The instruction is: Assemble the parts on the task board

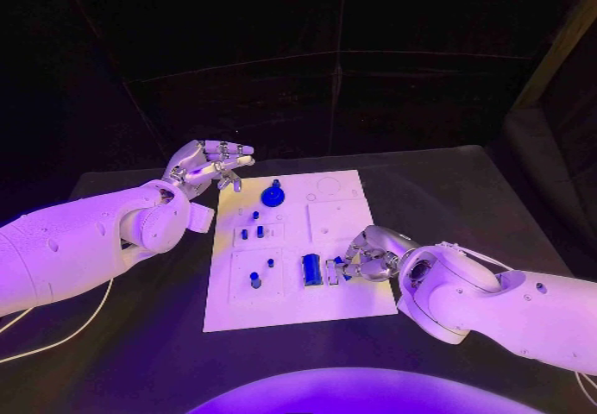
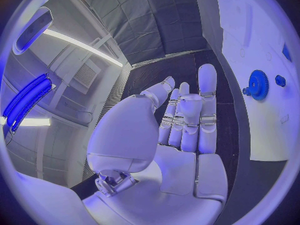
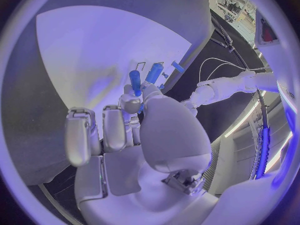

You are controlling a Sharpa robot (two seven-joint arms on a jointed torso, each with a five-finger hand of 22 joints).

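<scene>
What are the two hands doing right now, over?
Left hand open, raised off the task board's far left corner. Right hand pinching a blue peg over the board's near side. Nothing blocking.

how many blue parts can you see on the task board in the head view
About 7: a round gear at the far end, three small pegs mid-board, two nearer, and a tall block by the right hand, whose fingers may hide more.
</scene>
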